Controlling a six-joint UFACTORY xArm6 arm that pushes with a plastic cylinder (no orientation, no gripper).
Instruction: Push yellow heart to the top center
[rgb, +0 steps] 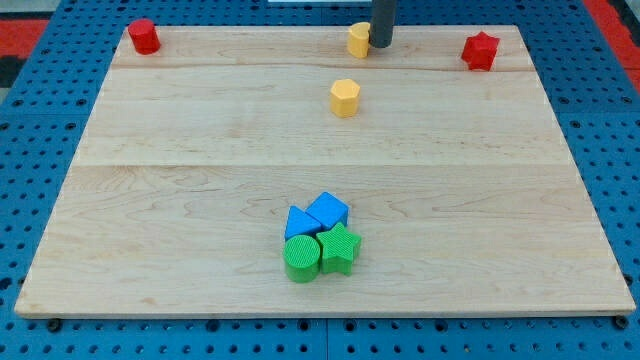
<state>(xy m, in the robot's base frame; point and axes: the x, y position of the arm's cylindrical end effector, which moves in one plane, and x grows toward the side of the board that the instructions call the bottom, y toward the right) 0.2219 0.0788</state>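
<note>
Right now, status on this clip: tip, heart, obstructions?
My tip at the view's top centre, touching right side of the yellow heart block. Heart at top centre by the wooden board's edge. Nothing in the way.

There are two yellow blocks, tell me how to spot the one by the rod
Look along the wooden board's top edge, near its middle. The yellow block there sits just left of my tip, seemingly touching it. The other yellow block stands alone, lower down the board, and both top corners hold red blocks.
</note>
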